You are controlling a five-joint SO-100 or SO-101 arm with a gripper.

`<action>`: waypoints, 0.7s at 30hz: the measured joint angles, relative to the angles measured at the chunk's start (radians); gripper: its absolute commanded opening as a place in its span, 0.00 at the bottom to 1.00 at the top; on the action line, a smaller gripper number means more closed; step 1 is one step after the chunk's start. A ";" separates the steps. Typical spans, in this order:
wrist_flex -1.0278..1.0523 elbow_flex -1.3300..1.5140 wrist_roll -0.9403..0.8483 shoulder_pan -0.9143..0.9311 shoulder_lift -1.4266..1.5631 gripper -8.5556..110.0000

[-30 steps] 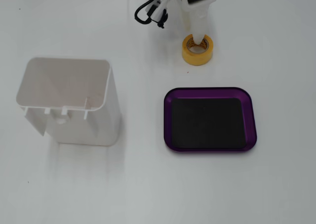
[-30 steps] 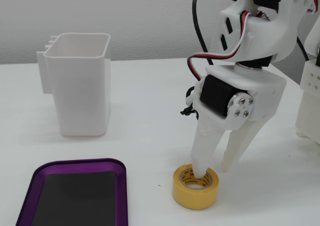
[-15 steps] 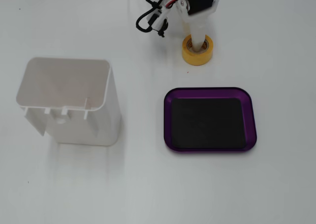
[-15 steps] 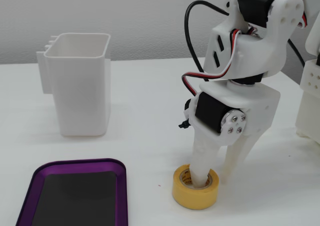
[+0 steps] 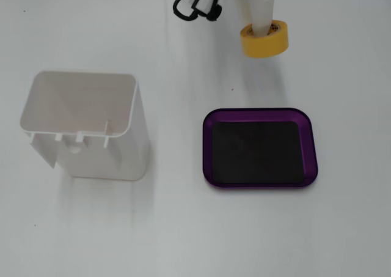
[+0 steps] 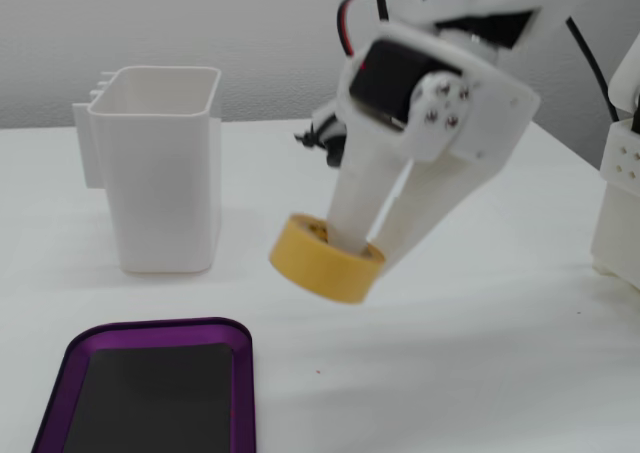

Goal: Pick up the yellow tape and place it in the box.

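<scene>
Fixed views both showing white tabletop [image 5: 342, 228], tall white container [image 5: 91, 127] standing left, purple box [image 5: 260, 147] lying empty. Pincer [image 6: 365, 248] pinching yellow tape [image 6: 326, 258], one finger poking through core, roll hanging tilted above tabletop, beyond box's far edge, not over it.

A plain white table [image 5: 183, 228] carries a tall white container [image 5: 85, 127] at left and the purple box [image 5: 261, 147] at lower right.
</scene>
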 measured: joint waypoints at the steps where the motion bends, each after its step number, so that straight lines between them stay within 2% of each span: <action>1: -0.011 -0.021 0.000 0.000 0.008 0.07; 6: -0.117 -0.094 0.002 -0.003 -0.037 0.07; 21: -0.170 -0.483 0.017 0.000 -0.706 0.07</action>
